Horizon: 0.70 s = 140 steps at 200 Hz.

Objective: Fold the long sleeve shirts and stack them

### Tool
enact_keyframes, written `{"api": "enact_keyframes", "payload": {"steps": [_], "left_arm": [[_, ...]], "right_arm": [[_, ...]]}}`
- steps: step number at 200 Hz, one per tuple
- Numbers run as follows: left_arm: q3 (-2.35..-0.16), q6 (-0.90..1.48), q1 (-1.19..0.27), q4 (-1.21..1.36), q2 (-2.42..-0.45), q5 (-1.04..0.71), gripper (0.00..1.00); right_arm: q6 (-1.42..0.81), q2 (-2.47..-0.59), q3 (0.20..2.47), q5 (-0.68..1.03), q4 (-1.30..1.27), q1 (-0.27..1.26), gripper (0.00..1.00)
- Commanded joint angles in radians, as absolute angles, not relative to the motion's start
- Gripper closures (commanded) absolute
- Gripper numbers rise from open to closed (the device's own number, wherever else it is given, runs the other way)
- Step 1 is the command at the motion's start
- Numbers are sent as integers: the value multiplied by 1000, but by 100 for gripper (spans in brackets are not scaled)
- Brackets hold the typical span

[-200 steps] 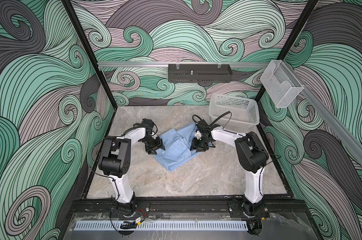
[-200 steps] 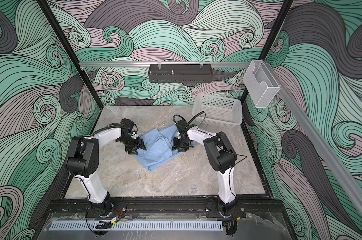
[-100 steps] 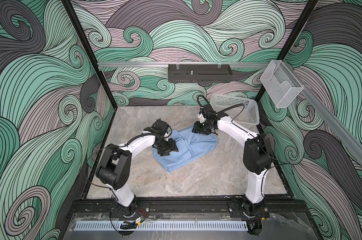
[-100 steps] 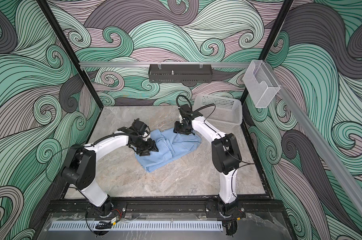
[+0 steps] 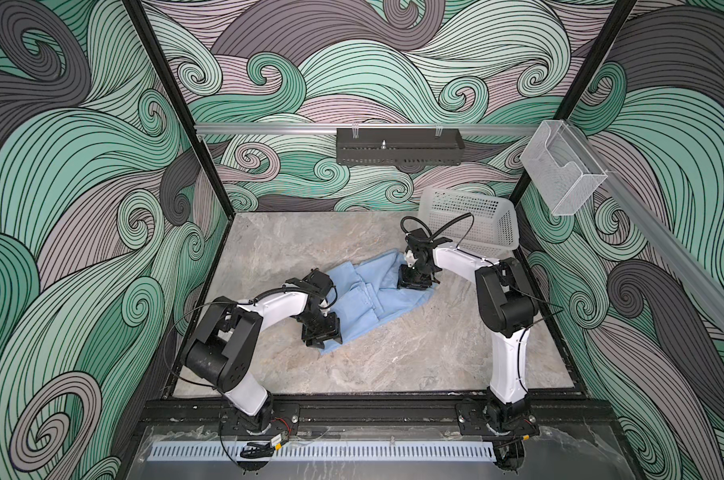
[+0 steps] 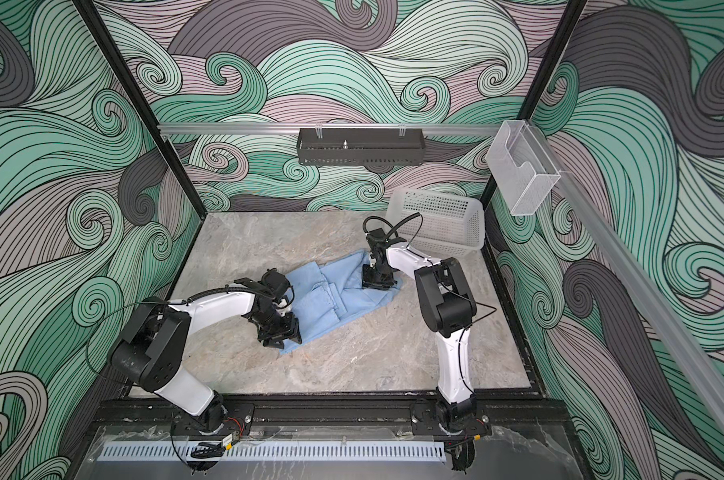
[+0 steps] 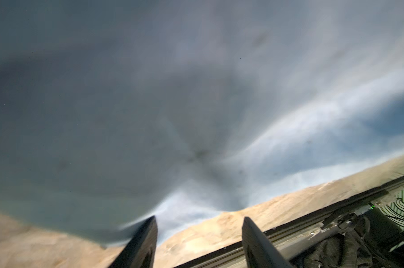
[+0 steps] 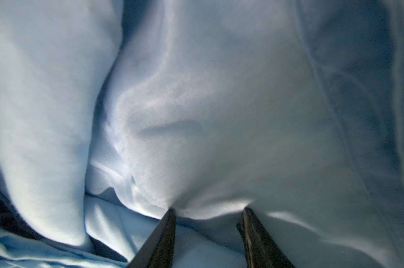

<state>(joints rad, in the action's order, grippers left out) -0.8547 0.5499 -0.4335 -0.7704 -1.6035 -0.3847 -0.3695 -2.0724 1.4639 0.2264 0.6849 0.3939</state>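
As seen from above in both top views, shows a light blue long sleeve shirt (image 5: pixel 368 299) lying rumpled and partly folded on a marble tabletop (image 5: pixel 393 365). Stretches from under the left gripper (image 5: pixel 322 337), set on one corner of the cloth, across to the right gripper (image 5: pixel 412 284), set on the opposite end.

In the blurred left wrist view, shows dark fingers (image 7: pixel 147 236) standing apart, with cloth just beyond the tips; pinched or not, cannot tell.

In the right wrist view, shows fingertips (image 8: pixel 169 222) apart and pressed into a taut ridge of fabric.

Just behind the right gripper, shows a white perforated basket (image 5: pixel 468 216) standing upright, its open top toward the camera, inside visible and empty. Leaves the shirt wholly outside it.
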Motion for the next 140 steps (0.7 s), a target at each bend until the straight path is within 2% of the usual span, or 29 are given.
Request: {"api": "enact_keyframes", "payload": {"steps": [1,51,93,140], "left_arm": [[-853,499,-381,-855,-1578,-305,39],[-926,452,-272,-894,-1591,-282,38],[-1014,418,-219,-925,-1583,-287,36],[-1022,437,-147,-829,-1575,-389,33]], "right_arm": [[-368,-2069,1356,200,745,397,52],[-423,-1934,1113,211,682,399,53],[-468,-1819,999,251,653,416,54],[-519,-1700,905,286,642,428,54]]}}
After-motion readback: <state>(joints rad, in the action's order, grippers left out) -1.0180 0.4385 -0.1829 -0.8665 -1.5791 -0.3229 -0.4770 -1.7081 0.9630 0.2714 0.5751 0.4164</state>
